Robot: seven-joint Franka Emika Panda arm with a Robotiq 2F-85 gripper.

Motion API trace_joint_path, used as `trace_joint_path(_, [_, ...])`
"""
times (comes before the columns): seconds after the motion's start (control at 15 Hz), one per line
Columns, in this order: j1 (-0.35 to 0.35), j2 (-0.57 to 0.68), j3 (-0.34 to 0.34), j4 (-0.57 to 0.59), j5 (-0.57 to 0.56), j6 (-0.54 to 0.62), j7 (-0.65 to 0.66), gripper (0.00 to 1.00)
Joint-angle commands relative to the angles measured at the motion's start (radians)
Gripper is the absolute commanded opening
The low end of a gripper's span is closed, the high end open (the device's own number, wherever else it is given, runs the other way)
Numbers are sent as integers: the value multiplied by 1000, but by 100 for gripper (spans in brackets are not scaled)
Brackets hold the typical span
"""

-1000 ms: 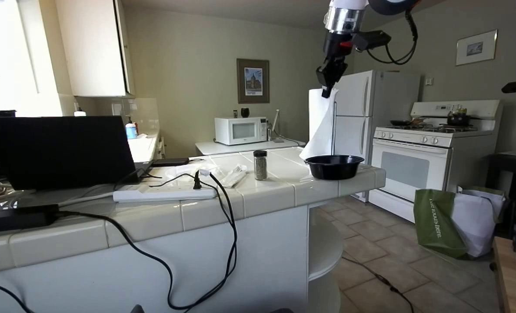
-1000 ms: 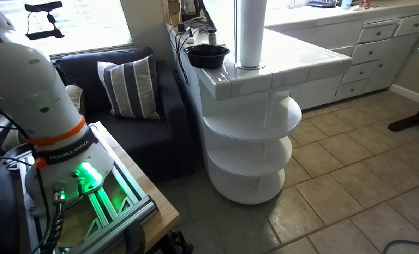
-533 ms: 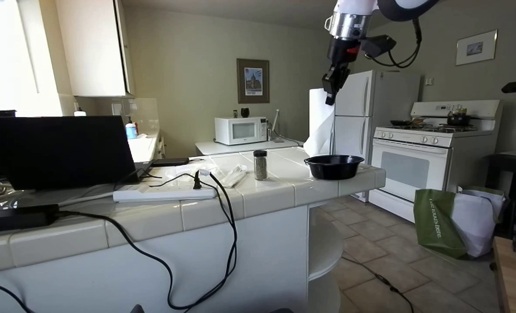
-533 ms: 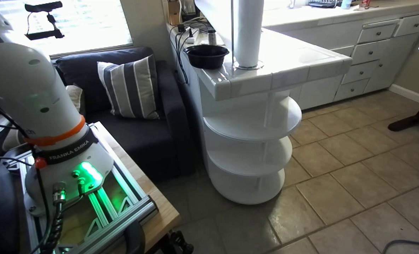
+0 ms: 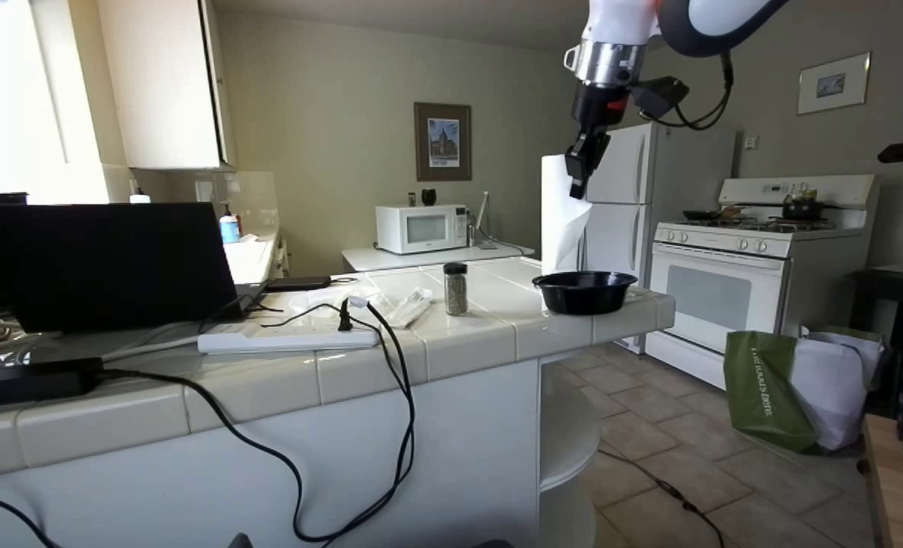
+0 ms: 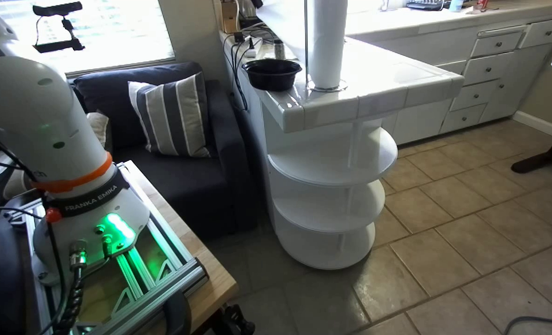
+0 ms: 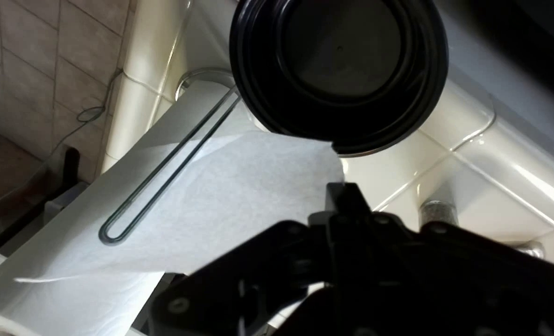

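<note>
My gripper (image 5: 577, 189) is shut on the free edge of a white paper towel sheet (image 5: 570, 227). The sheet stretches from the upright paper towel roll (image 6: 328, 44) to the fingertips; its end meets the shut fingertips (image 7: 344, 189) in the wrist view, where the sheet (image 7: 258, 186) fills the middle left. The roll stands on a metal holder with a looped side rod (image 7: 164, 179). A black round bowl (image 5: 584, 295) sits on the counter corner below the gripper, empty inside in the wrist view (image 7: 344, 51). In an exterior view only the gripper's tip (image 6: 256, 3) shows at the top edge.
A spice jar (image 5: 456, 291) stands on the tiled counter (image 5: 481, 335) beside the bowl. A power strip (image 5: 284, 339), cables and a black laptop (image 5: 101, 266) lie farther along. A fridge (image 5: 611, 213) and a stove (image 5: 725, 281) stand behind.
The gripper has moved down in an exterior view, with the sheet's edge. In an exterior view the sheet is spread out more to the left, and the roll and holder have shifted slightly left.
</note>
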State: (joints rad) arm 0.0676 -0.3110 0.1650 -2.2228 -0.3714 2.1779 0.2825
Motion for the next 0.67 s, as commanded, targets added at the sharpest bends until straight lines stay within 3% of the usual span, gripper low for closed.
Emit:
trace_joint_path(0.0, [3,37,10,-19,5,26,-30,0])
trace_joint_path(0.6, [26,165,40,10,-25,10,-34,0])
